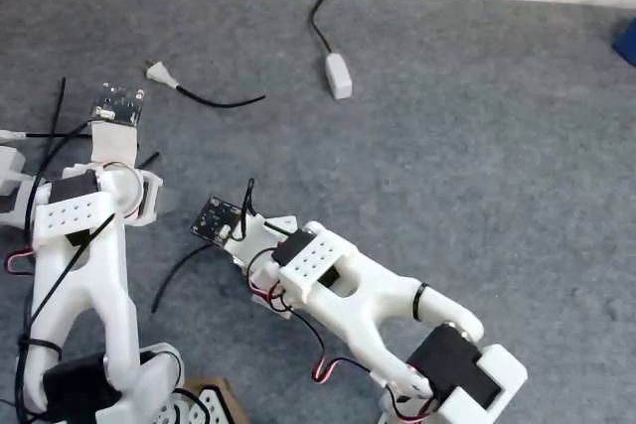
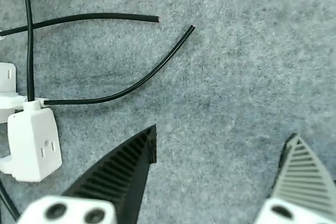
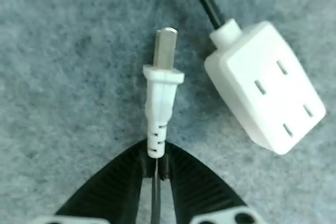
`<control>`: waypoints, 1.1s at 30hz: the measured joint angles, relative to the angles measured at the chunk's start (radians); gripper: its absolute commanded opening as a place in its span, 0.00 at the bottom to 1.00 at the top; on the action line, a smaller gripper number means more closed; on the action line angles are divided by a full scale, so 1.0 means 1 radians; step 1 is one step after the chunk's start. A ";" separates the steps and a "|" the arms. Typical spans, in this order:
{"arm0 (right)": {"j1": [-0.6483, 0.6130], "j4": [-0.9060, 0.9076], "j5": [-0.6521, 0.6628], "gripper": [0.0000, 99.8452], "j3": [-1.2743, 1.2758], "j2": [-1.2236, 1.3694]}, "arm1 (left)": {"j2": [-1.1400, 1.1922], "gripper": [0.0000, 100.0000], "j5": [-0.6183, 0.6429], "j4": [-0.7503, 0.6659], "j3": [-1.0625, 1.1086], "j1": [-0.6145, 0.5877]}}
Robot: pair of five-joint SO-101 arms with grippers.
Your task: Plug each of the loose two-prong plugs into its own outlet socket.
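R gripper [image 3: 156,163]: jaws clamped on white two-prong plug [image 3: 160,95] at its cord end.
Plug axis: in line w/ jaws, prongs pointing away, lying flat over grey carpet [image 3: 63,51].
Key relation: outlet block [image 3: 265,85] just beside prongs, not touching; slots face up, so prongs prob. need tipping down.
L gripper [image 2: 221,132]: jaws wide apart, nothing between; 2nd outlet block [image 2: 32,142] near.
Other: loose plug [image 1: 159,73], nearer L gripper.
In the way: black cord ends [image 2: 131,82] by L side.

The plug [image 3: 160,103] lies just beside the socket [image 3: 265,85].
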 measured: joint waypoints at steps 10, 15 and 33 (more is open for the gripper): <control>-0.058 -0.015 0.000 0.04 -0.041 0.002 | 0.000 0.37 -0.003 0.000 0.006 0.000; -0.066 -0.018 0.000 0.18 -0.041 0.002 | 0.000 0.37 -0.008 0.000 0.015 0.000; -0.081 -0.115 0.000 0.21 -0.091 0.112 | 0.000 0.37 -0.009 0.000 0.015 0.000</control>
